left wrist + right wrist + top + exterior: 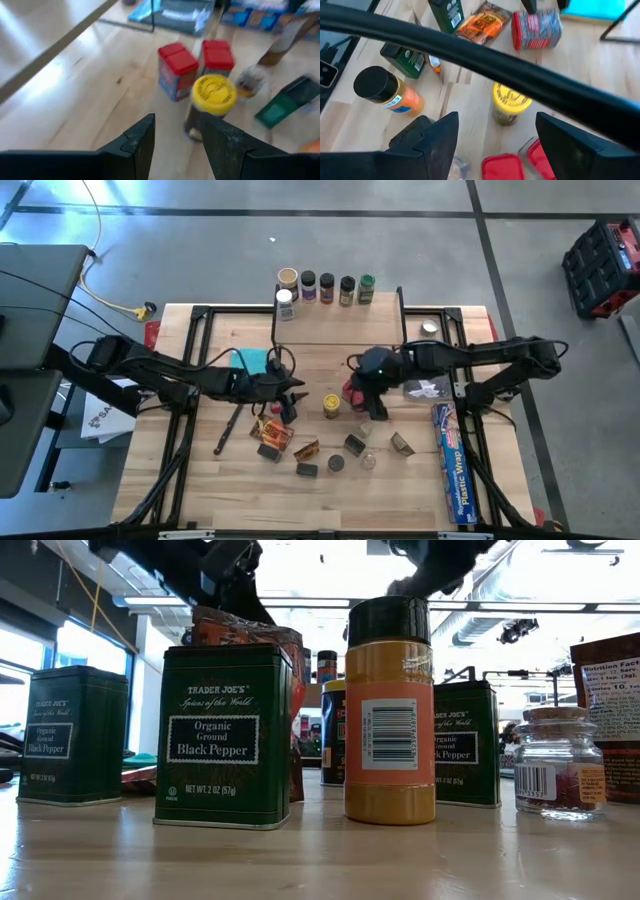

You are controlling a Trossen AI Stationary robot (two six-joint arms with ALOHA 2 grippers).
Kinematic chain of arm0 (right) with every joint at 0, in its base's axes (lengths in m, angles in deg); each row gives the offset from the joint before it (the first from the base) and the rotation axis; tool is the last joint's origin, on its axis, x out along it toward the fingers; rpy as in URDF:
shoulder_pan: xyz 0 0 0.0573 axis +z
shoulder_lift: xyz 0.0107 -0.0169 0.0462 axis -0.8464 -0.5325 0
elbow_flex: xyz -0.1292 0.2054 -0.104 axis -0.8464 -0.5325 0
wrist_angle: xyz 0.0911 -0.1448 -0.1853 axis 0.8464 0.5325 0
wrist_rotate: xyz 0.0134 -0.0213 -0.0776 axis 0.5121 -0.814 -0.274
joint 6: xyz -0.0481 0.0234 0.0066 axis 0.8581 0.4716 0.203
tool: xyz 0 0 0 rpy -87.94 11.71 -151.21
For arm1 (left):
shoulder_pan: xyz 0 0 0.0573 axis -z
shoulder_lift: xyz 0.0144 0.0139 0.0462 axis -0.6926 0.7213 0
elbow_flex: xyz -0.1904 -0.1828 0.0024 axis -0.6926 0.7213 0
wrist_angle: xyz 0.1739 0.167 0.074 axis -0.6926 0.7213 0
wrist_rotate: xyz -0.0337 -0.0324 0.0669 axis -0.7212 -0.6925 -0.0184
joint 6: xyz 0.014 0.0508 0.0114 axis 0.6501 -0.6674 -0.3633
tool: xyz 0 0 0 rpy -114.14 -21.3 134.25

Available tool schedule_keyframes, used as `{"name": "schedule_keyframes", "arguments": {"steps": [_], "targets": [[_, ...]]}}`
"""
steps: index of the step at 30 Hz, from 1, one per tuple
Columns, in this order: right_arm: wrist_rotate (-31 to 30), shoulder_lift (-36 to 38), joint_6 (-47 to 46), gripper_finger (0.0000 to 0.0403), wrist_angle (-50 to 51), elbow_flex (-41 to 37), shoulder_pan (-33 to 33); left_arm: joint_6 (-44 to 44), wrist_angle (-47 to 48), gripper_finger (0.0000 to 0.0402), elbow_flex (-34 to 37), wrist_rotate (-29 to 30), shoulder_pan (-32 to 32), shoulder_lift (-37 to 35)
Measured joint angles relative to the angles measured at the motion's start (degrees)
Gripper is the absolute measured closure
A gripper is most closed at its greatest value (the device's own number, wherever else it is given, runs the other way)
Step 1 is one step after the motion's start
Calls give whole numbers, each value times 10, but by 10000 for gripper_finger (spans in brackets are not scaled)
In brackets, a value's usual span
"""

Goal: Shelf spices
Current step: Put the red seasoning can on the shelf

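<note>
now both pincers, left pincer and right pincer, gape apart over a yellow-lidded jar standing upright beside two red-lidded tins.

six jars standing in a row on the shelf, frame top centre | loose spices lying below, centre | plastic-wrap box lying lower right

Two dark, jointed arms, black cabling alongside, each claw with two matte black angular fingers.
</note>
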Motion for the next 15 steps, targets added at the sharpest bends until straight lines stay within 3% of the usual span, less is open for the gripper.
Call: {"name": "schedule_keyframes", "arguments": {"steps": [4, 7, 10, 15], "targets": [[-5, 36, -66, 142, -79, -89, 9, -2, -50, 251, 31, 1, 12, 0], [-55, 74, -128, 142, -120, -143, 27, -14, -76, 251, 46, 1, 17, 0], [-96, 97, -166, 142, -132, -174, 50, -15, -85, 251, 52, 0, 19, 0], [-96, 101, -164, 142, -120, -202, 74, -25, -89, 251, 52, 1, 18, 0]]}}
